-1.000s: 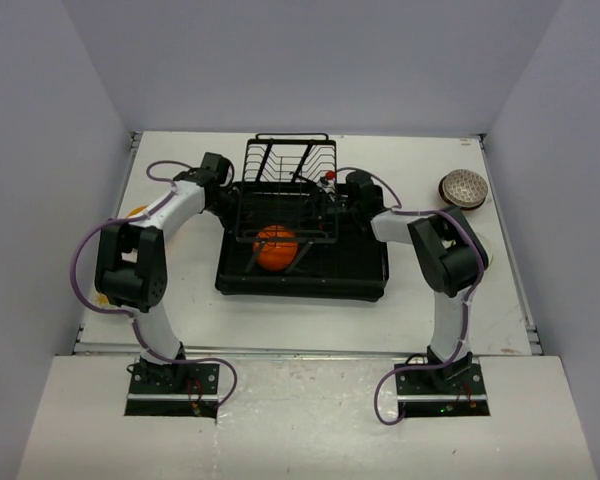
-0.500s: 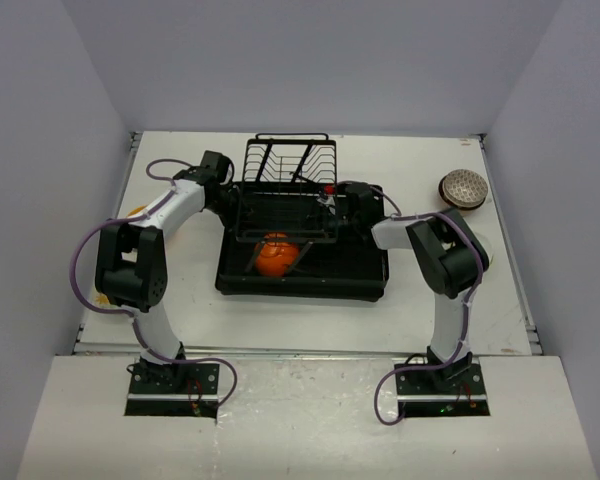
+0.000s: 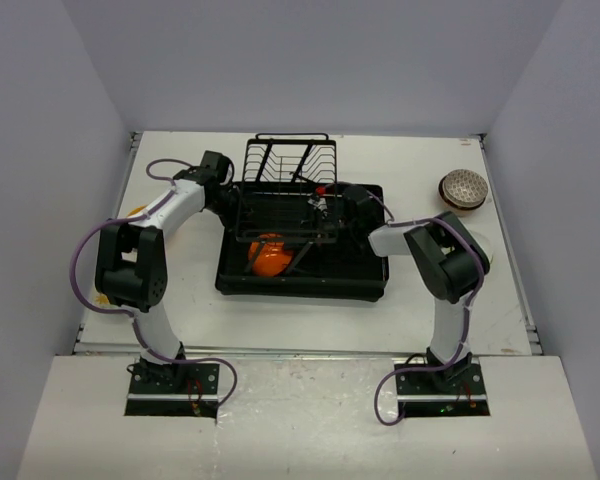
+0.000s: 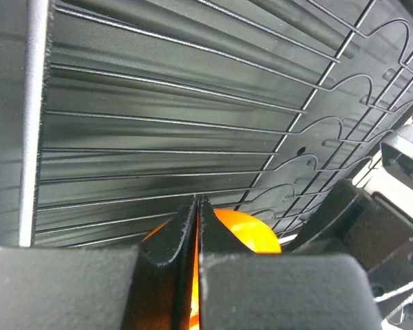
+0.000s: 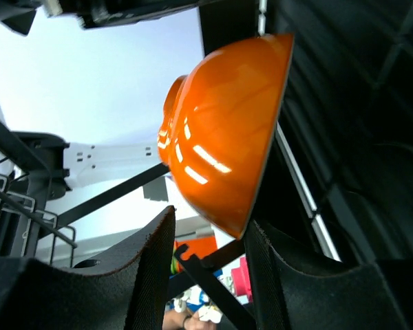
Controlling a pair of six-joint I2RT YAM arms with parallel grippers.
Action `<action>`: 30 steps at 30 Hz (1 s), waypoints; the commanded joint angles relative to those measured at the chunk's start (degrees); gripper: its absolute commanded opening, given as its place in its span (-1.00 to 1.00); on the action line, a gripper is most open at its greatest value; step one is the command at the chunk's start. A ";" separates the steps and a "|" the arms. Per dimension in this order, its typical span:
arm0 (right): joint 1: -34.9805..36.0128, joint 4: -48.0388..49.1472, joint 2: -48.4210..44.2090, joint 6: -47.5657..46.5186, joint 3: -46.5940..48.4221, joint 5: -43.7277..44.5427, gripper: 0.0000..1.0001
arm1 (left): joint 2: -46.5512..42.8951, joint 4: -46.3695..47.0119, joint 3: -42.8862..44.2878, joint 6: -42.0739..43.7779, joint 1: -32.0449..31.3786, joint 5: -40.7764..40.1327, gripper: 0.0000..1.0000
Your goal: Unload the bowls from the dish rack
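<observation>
Orange bowl (image 3: 269,258) partly hidden by rack wires (image 3: 283,204); yellow object (image 3: 137,211) at left mostly behind left arm (image 3: 175,205), unidentifiable.

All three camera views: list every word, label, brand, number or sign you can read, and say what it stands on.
No readable text in any view.
Orange bowl: plain glaze, no mark.
Dish rack: bare black wire and tray, no label.
Speckled bowl: a dotted pattern, not writing.
Coloured shapes low in the right wrist view: too blurred to read.
</observation>
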 commanded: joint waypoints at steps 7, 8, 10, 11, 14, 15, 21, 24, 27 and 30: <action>1.48 12.73 1.09 9.18 1.15 -2.49 -0.13 | -1.06 -1.09 1.35 1.10 0.27 0.65 -1.00; 1.48 15.27 1.35 10.33 0.97 -1.70 -0.14 | -1.15 -1.18 1.35 1.02 0.36 0.65 -1.00; 1.57 16.34 2.06 11.83 1.14 -0.03 -0.20 | -1.24 -1.18 1.17 1.02 0.36 0.74 -1.00; 1.66 16.78 2.84 12.10 1.32 0.67 -0.21 | -1.24 -1.00 1.17 1.02 0.36 0.74 -1.00; 2.01 20.63 5.04 16.12 2.20 2.43 -0.24 | -1.24 -1.00 1.52 0.93 0.36 1.09 -1.00; 2.10 21.78 5.48 17.01 2.29 2.96 -0.24 | -1.15 -1.09 1.61 0.93 0.36 1.26 -1.00; 2.62 22.06 8.47 18.25 5.72 4.72 -0.24 | -0.98 -1.35 2.31 1.02 0.45 1.53 -1.00; 2.89 22.58 10.32 19.39 7.56 5.16 -0.31 | -0.89 -0.91 2.22 0.84 0.45 1.97 -1.00; 3.33 25.04 12.25 21.41 9.32 5.78 -0.33 | -0.89 -0.83 2.22 1.01 0.53 2.15 -1.00; 4.12 25.92 13.74 23.26 11.69 5.60 -0.34 | -0.89 -1.18 2.31 1.37 0.80 2.23 -1.00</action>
